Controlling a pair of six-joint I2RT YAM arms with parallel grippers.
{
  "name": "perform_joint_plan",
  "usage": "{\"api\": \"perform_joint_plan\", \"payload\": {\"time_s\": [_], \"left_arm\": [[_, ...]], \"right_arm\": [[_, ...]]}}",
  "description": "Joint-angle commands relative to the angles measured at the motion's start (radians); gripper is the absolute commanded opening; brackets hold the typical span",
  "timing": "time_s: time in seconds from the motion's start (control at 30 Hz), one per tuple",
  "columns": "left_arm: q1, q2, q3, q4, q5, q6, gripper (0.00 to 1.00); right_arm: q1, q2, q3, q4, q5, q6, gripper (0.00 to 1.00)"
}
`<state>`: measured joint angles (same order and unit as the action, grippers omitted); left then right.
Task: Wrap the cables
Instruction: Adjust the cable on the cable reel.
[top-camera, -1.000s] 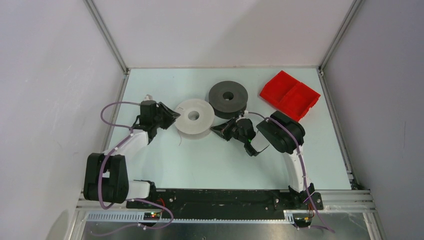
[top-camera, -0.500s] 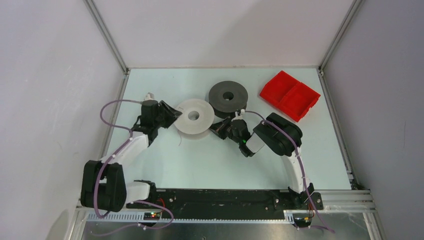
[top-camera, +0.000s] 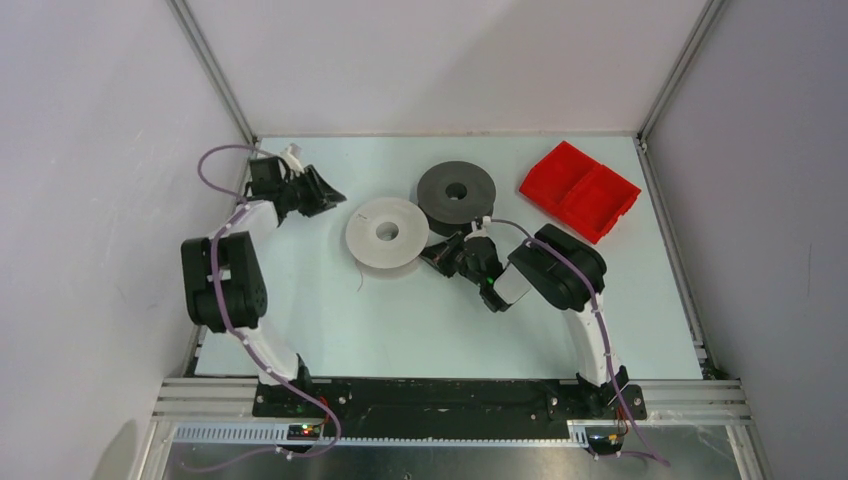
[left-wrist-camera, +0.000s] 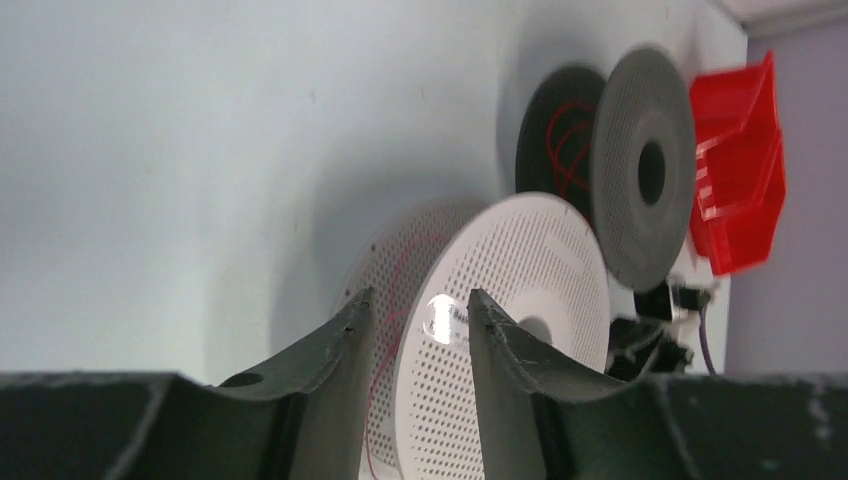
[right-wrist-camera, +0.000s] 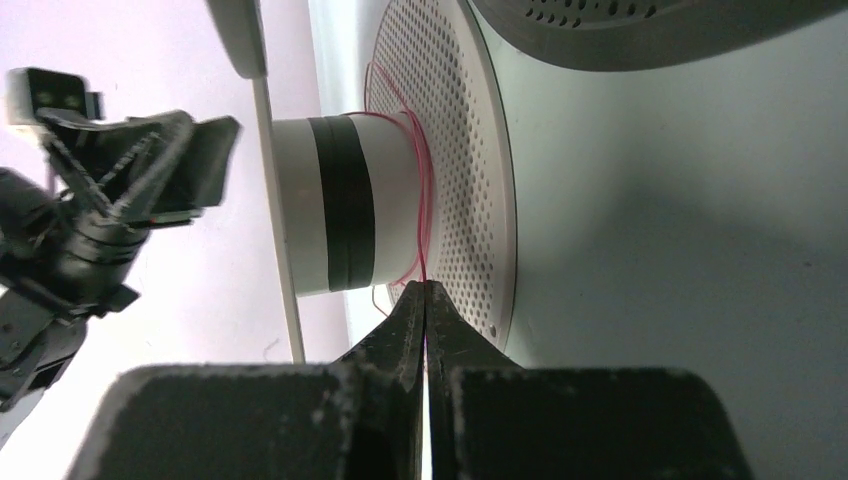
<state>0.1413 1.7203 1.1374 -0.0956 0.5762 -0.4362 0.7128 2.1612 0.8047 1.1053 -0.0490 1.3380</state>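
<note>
The white spool (top-camera: 387, 232) lies flat mid-table, and the dark grey spool (top-camera: 456, 192) lies behind it to the right. My right gripper (top-camera: 432, 257) is at the white spool's right edge. In the right wrist view it (right-wrist-camera: 425, 288) is shut on a thin red filament strand (right-wrist-camera: 421, 200) that loops round the white spool's hub (right-wrist-camera: 340, 205). My left gripper (top-camera: 335, 196) is open and empty, back-left of the white spool and apart from it. In the left wrist view its jaws (left-wrist-camera: 420, 300) frame the white spool (left-wrist-camera: 520, 270). Red filament (left-wrist-camera: 568, 150) also shows on the dark grey spool (left-wrist-camera: 640, 170).
A red two-compartment bin (top-camera: 580, 190) stands at the back right and also shows in the left wrist view (left-wrist-camera: 740, 170). A short loose strand (top-camera: 360, 279) lies on the table in front of the white spool. Enclosure walls and frame posts ring the table.
My left gripper has pulled away from the white spool's left edge and swung to the back-left corner. The right gripper has edged slightly left, still at the spool's right edge.
</note>
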Motion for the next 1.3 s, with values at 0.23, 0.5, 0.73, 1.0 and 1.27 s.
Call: {"api": "perform_joint_plan", "payload": {"time_s": [0.23, 0.5, 0.73, 1.0, 1.27], "left_arm": [[-0.022, 0.12, 0.016, -0.05, 0.239, 0.101, 0.43], [-0.029, 0.059, -0.085, -0.05, 0.197, 0.026, 0.13], [-0.039, -0.082, -0.28, -0.002, 0.093, -0.052, 0.0], [-0.06, -0.198, -0.44, 0.137, 0.056, -0.217, 0.02], [-0.086, -0.262, -0.555, 0.258, -0.008, -0.33, 0.01]], "right_arm": [[-0.015, -0.033, 0.014, 0.043, -0.032, -0.05, 0.0], [-0.022, -0.028, -0.003, 0.067, -0.039, -0.031, 0.0], [-0.002, -0.032, -0.009, 0.05, 0.063, -0.081, 0.0], [0.035, -0.029, -0.008, -0.008, 0.227, -0.076, 0.0], [0.088, -0.02, 0.005, -0.079, 0.358, -0.044, 0.0]]}}
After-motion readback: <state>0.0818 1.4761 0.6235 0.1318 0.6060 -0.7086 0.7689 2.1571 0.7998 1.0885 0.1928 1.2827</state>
